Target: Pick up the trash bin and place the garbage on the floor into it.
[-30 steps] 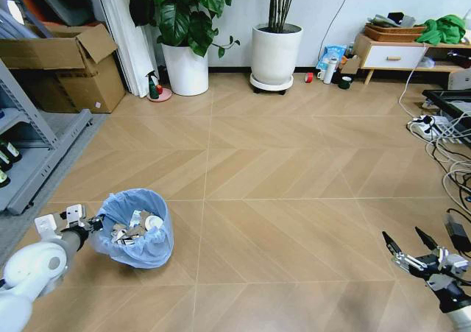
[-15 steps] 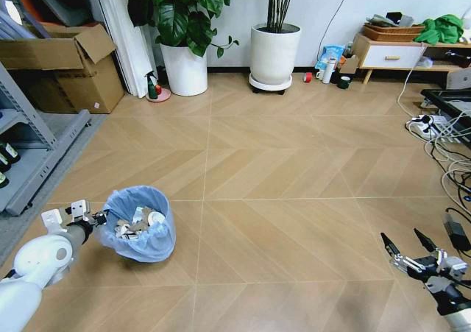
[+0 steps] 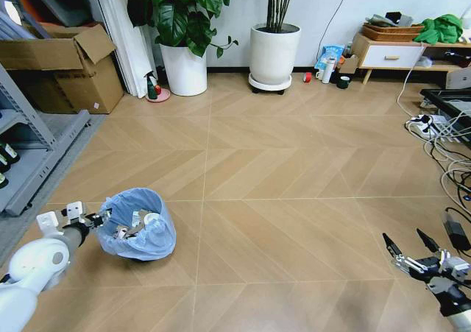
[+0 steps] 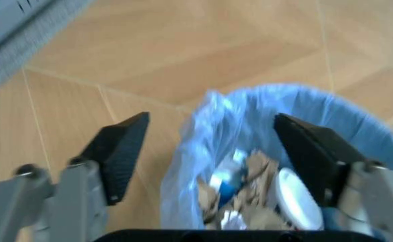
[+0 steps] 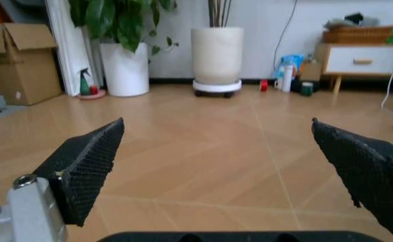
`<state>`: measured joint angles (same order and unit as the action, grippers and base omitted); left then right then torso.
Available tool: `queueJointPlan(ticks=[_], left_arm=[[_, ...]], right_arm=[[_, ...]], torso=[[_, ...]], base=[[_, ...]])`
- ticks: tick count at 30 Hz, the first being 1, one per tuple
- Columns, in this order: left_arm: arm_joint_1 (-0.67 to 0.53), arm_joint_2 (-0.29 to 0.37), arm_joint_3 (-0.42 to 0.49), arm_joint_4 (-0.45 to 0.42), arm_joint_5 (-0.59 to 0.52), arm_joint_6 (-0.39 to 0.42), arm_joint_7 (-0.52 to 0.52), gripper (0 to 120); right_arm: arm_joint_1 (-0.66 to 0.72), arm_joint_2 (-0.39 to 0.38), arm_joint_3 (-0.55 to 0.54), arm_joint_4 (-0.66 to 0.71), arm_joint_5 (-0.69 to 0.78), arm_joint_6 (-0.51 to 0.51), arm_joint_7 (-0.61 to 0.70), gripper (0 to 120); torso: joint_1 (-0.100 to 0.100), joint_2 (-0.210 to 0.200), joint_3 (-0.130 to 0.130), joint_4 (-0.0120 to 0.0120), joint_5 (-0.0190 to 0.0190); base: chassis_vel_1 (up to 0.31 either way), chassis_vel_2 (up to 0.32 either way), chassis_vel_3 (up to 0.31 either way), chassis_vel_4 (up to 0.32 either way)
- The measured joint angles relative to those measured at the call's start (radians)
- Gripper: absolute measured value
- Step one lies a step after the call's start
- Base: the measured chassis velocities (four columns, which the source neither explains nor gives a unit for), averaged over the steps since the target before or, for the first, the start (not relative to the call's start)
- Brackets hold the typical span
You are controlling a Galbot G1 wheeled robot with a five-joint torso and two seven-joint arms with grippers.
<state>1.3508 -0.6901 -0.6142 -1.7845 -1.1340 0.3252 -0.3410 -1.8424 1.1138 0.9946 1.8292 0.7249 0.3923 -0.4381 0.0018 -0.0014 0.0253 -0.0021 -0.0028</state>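
Blue bag (image 3: 140, 229) hides most garbage (image 3: 140, 221).

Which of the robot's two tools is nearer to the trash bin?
The left tool. It sits right at the rim of the trash bin, fingers open around the blue bag edge. The right tool hangs open far across the floor, on the robot's right.
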Motion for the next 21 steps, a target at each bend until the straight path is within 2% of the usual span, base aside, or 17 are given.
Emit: queueJointPlan(ticks=[2, 4, 6, 8, 11, 12, 15, 17, 20, 21], left_arm=[[0.011, -0.002, -0.015, -0.017, 0.000, -0.011, -0.005, 82], [0.031, -0.009, -0.041, -0.055, 0.013, -0.025, -0.014, 92], [0.035, -0.011, -0.045, -0.063, 0.017, -0.028, -0.016, 94], [0.064, -0.041, -0.062, -0.145, 0.058, -0.038, -0.041, 100], [0.073, -0.091, -0.050, -0.218, 0.124, -0.056, -0.057, 100], [0.073, -0.091, -0.050, -0.218, 0.124, -0.056, -0.057, 100], [0.087, -0.149, -0.017, -0.273, 0.227, -0.090, -0.052, 100], [0.092, -0.163, -0.004, -0.277, 0.263, -0.105, -0.043, 100], [0.079, -0.205, 0.063, -0.259, 0.355, -0.151, -0.008, 100], [0.068, -0.222, 0.086, -0.242, 0.377, -0.166, 0.007, 100]], right_arm=[[0.008, -0.003, -0.009, 0.003, 0.000, 0.012, 0.008, 100], [0.023, -0.006, -0.029, 0.012, 0.002, 0.027, 0.032, 100], [0.027, -0.005, -0.033, 0.015, 0.002, 0.029, 0.037, 100], [0.074, 0.005, -0.075, 0.038, -0.008, 0.032, 0.098, 100], [0.144, 0.019, -0.120, 0.040, -0.021, 0.026, 0.138, 100], [0.144, 0.019, -0.120, 0.040, -0.021, 0.026, 0.138, 100], [0.239, 0.040, -0.187, 0.034, -0.013, 0.032, 0.155, 100], [0.271, 0.051, -0.216, 0.024, -0.009, 0.051, 0.156, 100], [0.355, 0.114, -0.294, -0.010, -0.001, 0.097, 0.150, 100], [0.381, 0.145, -0.325, -0.029, -0.006, 0.106, 0.141, 100]], torso=[[0.000, 0.000, 0.000, 0.0000, -0.0002], [0.000, 0.000, 0.000, -0.0001, -0.0004], [0.000, 0.000, 0.000, -0.0002, -0.0002], [0.000, 0.000, 0.000, -0.0001, -0.0004], [0.000, 0.000, 0.000, -0.0002, 0.0002], [0.000, 0.000, 0.000, -0.0002, 0.0002], [0.000, 0.000, 0.000, -0.0004, -0.0003], [0.000, 0.000, 0.000, -0.0001, 0.0000], [0.000, 0.000, 0.000, 0.0004, -0.0003], [0.000, 0.000, 0.000, -0.0003, -0.0008]], base=[[0.000, 0.000, 0.000, 0.000], [0.000, 0.000, 0.000, 0.000], [0.000, 0.000, 0.000, 0.000], [0.000, 0.000, 0.000, 0.000], [0.000, 0.000, 0.000, 0.000], [0.000, 0.000, 0.000, 0.000], [0.000, 0.000, 0.000, 0.000], [0.000, 0.000, 0.000, 0.000], [0.000, 0.000, 0.000, 0.000], [0.000, 0.000, 0.000, 0.000]])
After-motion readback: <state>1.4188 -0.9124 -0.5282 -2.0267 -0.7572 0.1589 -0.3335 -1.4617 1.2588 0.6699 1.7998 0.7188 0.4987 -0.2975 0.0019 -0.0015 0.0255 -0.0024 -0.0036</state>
